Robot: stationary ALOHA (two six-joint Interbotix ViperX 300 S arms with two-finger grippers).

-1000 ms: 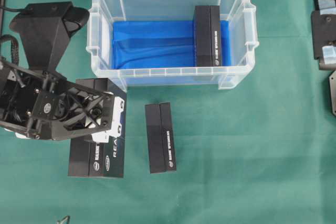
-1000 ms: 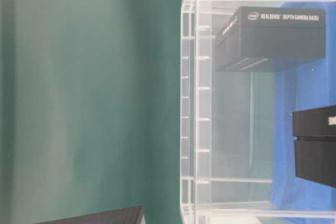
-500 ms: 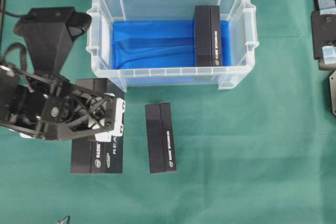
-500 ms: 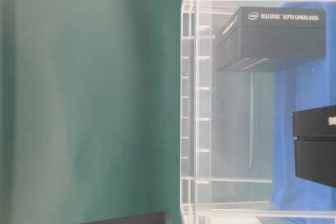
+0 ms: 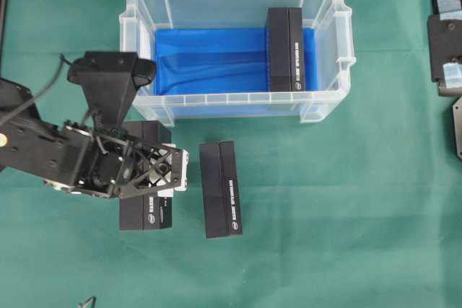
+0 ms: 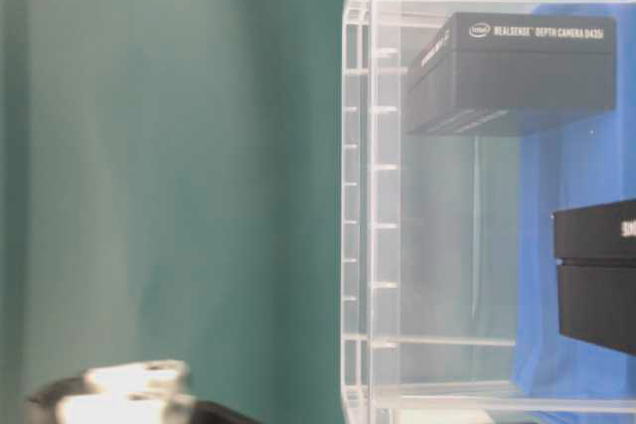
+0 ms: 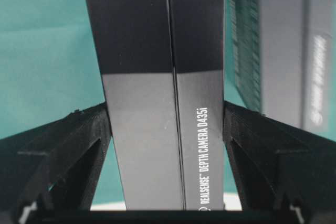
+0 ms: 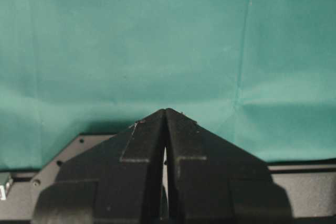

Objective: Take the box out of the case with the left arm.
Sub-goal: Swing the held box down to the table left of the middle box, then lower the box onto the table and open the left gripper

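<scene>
Overhead exterior view: we record the left gripper (image 5: 167,176) clamped on a RealSense camera box (image 5: 146,210), now carried rightward over the bench (image 5: 346,214), nearer its twin (image 5: 220,189). Another box (image 5: 286,48) remains in the case (image 5: 234,110). Right gripper (image 8: 166,116) is closed, empty.

The case (image 5: 137,41) is open-topped, its left half bare (one box (image 5: 286,48) stands right); two boxes (image 5: 221,189) crowd the near worktop (image 5: 346,214).
</scene>
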